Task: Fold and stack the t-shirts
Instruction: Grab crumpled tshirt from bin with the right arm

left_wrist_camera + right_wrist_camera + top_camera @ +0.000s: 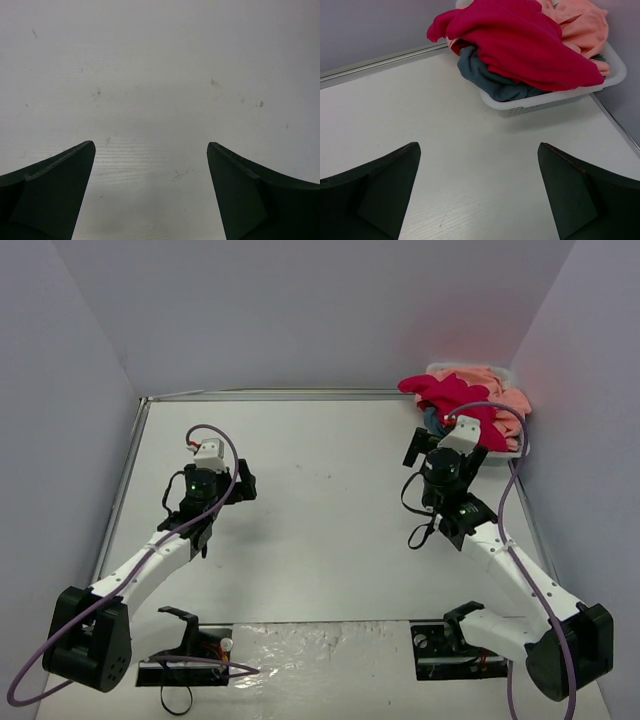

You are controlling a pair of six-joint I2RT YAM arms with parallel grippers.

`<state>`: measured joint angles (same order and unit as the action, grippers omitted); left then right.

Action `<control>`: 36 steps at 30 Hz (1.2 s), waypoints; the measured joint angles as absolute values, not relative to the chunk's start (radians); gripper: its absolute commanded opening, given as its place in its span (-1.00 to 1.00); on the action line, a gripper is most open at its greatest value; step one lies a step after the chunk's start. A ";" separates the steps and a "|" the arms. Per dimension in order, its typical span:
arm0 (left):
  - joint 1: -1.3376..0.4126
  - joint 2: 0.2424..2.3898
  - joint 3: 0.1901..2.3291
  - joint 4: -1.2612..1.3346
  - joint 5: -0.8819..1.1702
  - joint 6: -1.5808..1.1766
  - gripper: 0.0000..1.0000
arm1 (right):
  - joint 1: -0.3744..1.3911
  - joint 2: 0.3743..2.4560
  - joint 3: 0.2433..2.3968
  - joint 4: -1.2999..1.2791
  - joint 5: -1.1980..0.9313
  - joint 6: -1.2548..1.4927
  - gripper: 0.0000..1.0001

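The t-shirts lie heaped in a white basket at the table's far right corner. A crimson-red shirt is on top, with a peach-pink one behind it and a teal-blue one spilling over the near rim. My right gripper hangs open just short of the basket, with only bare table between its fingers. My left gripper is open too, over bare white table in the left half, far from the shirts.
Grey walls close in the table at the back and on both sides. A metal rail runs along the far edge. The basket sits tight against the right wall. Two black mounts stand at the near edge.
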<state>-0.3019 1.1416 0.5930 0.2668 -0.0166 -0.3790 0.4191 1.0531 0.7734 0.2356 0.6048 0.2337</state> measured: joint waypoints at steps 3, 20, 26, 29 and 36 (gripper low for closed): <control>-0.302 1.155 0.625 0.233 -0.041 -0.379 0.89 | 0.380 1.074 0.811 0.234 0.623 0.229 1.00; -0.308 1.140 0.620 0.236 -0.046 -0.377 0.89 | 0.024 1.291 0.956 0.218 0.432 0.277 1.00; -0.308 1.154 0.620 0.237 -0.037 -0.376 0.89 | 0.012 1.385 1.029 0.215 0.356 0.287 1.00; -0.308 1.159 0.620 0.238 -0.032 -0.375 0.89 | 0.009 1.419 1.056 0.215 0.333 0.288 1.00; -0.308 1.164 0.620 0.244 -0.027 -0.375 0.89 | -0.035 1.496 1.118 0.213 0.295 0.293 1.00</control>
<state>-0.3084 1.1637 0.6197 0.2443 -0.0265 -0.3748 -0.0353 1.4956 1.1179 0.2134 0.2947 0.2928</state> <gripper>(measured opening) 0.942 1.000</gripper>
